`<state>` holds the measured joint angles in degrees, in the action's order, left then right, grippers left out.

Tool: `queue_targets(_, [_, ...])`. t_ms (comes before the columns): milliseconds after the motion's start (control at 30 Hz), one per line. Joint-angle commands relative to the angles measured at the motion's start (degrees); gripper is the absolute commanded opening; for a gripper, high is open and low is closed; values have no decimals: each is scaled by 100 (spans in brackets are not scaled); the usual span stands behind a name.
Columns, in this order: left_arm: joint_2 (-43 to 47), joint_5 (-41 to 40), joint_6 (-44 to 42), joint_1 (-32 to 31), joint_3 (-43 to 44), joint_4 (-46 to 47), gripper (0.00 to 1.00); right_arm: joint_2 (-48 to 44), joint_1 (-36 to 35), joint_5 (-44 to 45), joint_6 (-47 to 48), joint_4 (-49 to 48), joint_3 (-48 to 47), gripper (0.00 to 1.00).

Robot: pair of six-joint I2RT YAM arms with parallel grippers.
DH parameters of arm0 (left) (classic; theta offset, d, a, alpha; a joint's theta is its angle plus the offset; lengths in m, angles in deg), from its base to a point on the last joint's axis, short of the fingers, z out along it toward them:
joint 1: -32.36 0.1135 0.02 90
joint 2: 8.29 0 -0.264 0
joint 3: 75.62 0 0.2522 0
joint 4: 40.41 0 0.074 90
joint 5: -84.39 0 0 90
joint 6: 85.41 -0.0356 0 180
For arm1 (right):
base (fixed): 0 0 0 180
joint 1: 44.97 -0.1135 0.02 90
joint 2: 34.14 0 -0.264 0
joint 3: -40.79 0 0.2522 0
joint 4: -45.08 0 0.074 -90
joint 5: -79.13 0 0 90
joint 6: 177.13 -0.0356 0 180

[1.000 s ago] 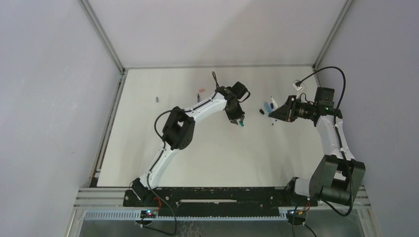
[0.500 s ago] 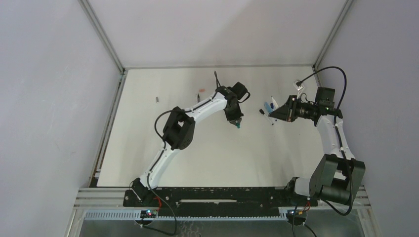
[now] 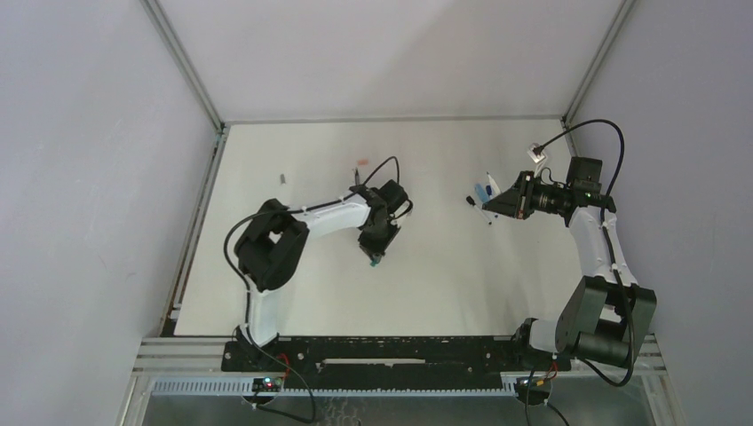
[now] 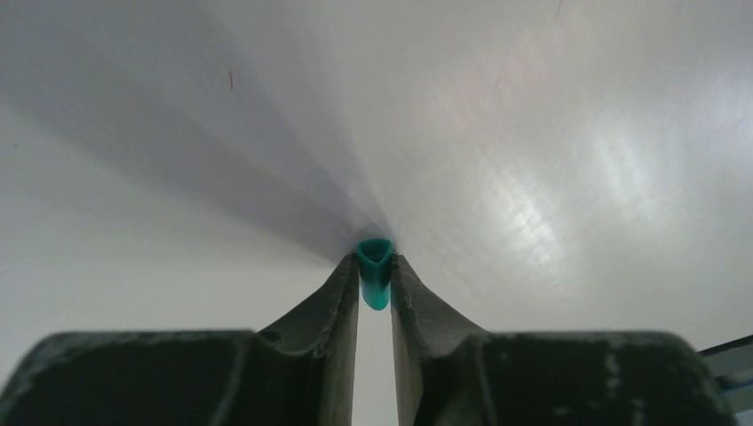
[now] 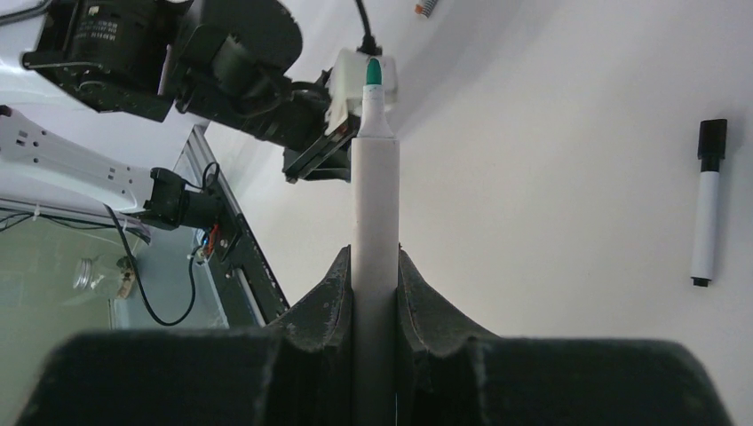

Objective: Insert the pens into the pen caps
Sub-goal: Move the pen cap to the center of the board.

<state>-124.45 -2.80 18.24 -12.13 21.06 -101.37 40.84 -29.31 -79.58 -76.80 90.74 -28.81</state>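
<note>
Now L gripper, pinching teal cap, has swung away from R gripper, clamped on pen; mating further off.

Pale matte-white bench, boxed on three sides by plain grey-white walls. Slim aluminium struts up the two far corners. Black mounting rail across the near edge, slotted metal framing just below. Soft, even light; faint sheen on the bench surface.
</note>
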Motion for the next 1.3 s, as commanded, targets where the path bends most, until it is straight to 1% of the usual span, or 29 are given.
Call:
queue_targets(0, [524,-245,-2210,-16,-923,452,25,34,25,-186,42,-134,4,0])
queue_targets(67, [580,-488,-2454,-13,-1073,519,26,26,16,-187,45,-125,3,0])
queue_targets(167, [622,-768,-2539,1,-1087,718,32,4,14,-187,45,-115,-1,0])
queue_targets(233, [670,-945,-2438,11,-977,812,39,-9,9,-196,44,-106,1,0])
queue_targets(367, [1046,-993,-2213,18,-841,1058,48,-27,14,-230,48,-86,-6,0])
queue_targets(500, [1630,-1028,-1874,17,-953,1288,49,-19,15,-272,56,-92,-5,0])
queue_targets(600, [2128,-793,-1442,15,-1266,1555,44,3,13,-296,52,-89,-6,0])
queue_targets(667, [2408,-403,-1073,13,-1546,1810,35,24,16,-310,47,-94,0,0])
queue_targets(767, [2678,333,-595,17,-2038,2181,14,47,7,-318,53,-105,-6,0])
queue_targets(800, [2719,521,-451,19,-2230,2309,9,58,7,-319,53,-106,-6,0])
queue_targets(867, [2768,742,-205,-1,-2579,2550,3,73,1,-312,63,-101,-2,0])
queue_targets(933, [2753,839,-26,-11,-2854,2736,1,86,-8,-310,63,-106,-6,0])
queue_targets(1033, [2651,681,154,-31,-3045,2817,0,97,-34,-310,62,-104,-4,0])
queue_targets(1267, [2193,-203,258,-32,-2940,2389,0,78,-48,-301,58,-86,-2,0])
